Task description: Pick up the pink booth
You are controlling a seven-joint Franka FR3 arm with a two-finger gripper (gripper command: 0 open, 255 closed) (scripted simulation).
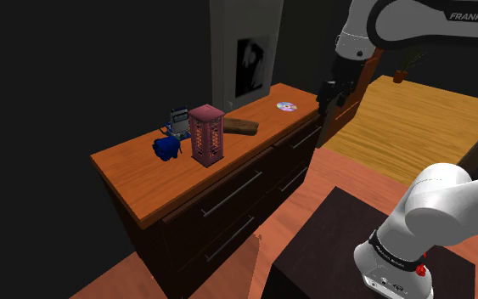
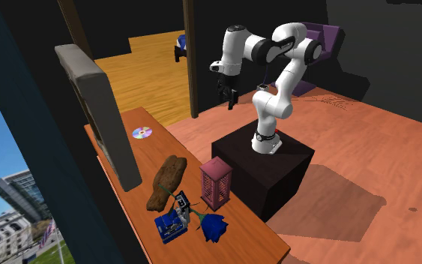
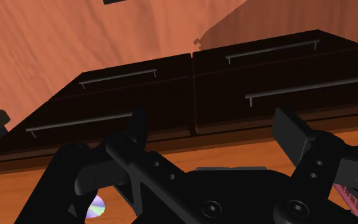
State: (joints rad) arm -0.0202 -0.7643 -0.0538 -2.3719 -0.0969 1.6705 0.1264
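Squarely upright pink booth (image 1: 206,134), axis vertical.

The surface (image 1: 135,174) shows smooth orange-brown wood with a soft sheen, and under it the drawer fronts (image 3: 266,71) are dark and matt, crossed by thin grey, metal-looking handles (image 3: 271,49). The disc (image 1: 287,106) gleams glossy and iridescent. The pink booth (image 1: 206,134) looks matt and latticed, the brown slab (image 2: 168,180) rough like bark, the hand (image 1: 328,92) matt black.

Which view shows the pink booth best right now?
Shoulder view: the booth stands whole, side-on, on the dresser. The second exterior view shows it from above; the wrist view, a pink sliver, probably it.
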